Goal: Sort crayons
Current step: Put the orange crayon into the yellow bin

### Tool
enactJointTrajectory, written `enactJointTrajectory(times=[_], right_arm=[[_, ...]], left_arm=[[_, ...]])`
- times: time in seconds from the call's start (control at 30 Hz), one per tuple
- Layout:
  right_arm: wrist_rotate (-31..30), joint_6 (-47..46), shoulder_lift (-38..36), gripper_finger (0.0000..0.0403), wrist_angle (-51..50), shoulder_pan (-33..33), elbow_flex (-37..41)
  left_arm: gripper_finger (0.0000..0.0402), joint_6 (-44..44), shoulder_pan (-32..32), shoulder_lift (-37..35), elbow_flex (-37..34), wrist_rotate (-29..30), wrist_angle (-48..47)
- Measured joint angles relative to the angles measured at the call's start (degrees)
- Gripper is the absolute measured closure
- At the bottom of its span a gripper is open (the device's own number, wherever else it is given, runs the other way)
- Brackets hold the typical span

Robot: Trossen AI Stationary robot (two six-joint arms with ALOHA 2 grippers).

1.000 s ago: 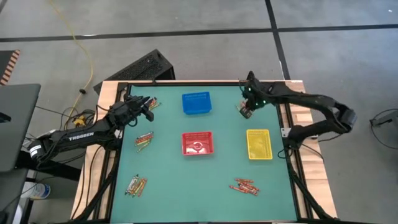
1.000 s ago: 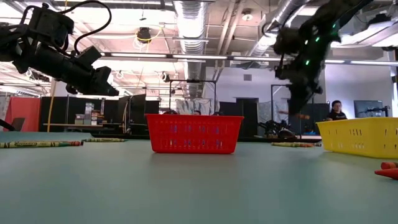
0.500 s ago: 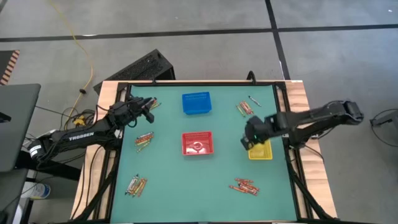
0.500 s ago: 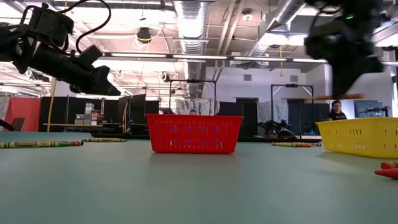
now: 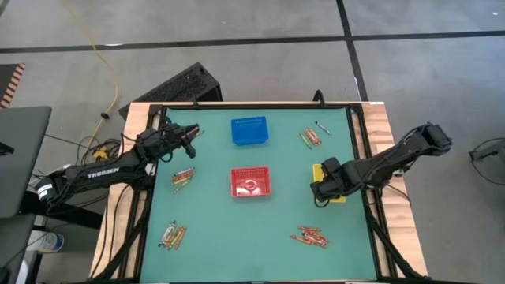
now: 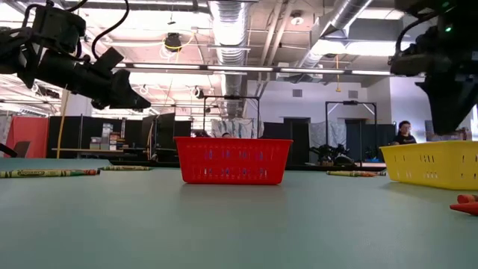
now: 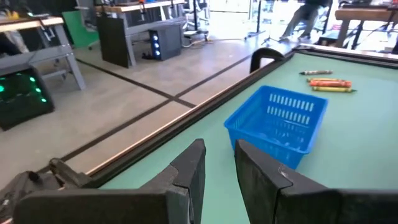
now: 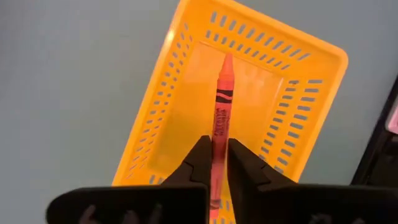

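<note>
Right gripper (image 8: 214, 163) has carried an orange crayon (image 8: 221, 106) over the yellow basket (image 8: 311, 93).

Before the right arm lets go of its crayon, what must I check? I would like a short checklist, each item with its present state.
1. Right gripper is above the yellow basket: ok, the basket fills the right wrist view under the fingers.
2. Orange crayon sits between the right fingers, pointing into the basket: ok.
3. Grip is firm or already loosening: cannot tell.
4. Colour fits the basket: not ok as it looks, the crayon appears orange and the basket yellow; worth confirming.
5. Basket floor is free where the crayon would land: ok, no other crayon shows inside.
6. Left gripper is clear of the drop, near the table's far left corner: ok.
</note>
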State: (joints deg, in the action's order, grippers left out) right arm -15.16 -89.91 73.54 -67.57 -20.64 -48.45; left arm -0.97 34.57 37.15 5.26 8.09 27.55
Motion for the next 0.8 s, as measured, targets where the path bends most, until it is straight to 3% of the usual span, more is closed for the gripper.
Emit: enactJointTrajectory(times=[0.33,0.53,0.8], right_arm=[[0.14,7.6,-0.74,0.0309,-0.88,2.02,-0.23],[0.21,9.81,-2.14,0.0306,1.36,-1.53,-4.06],[-1.16,20.29,2.95,0.0318,23.55,-8.92,-5.18]], left_arm=[[0.0324,5.4,0.0,-0.02,0.0,-0.3,0.09],[0.0324,9.2,0.0,-0.02,0.0,-0.32,0.02],[0.0324,9.82,0.0,-0.02,0.0,-1.11,-0.66]])
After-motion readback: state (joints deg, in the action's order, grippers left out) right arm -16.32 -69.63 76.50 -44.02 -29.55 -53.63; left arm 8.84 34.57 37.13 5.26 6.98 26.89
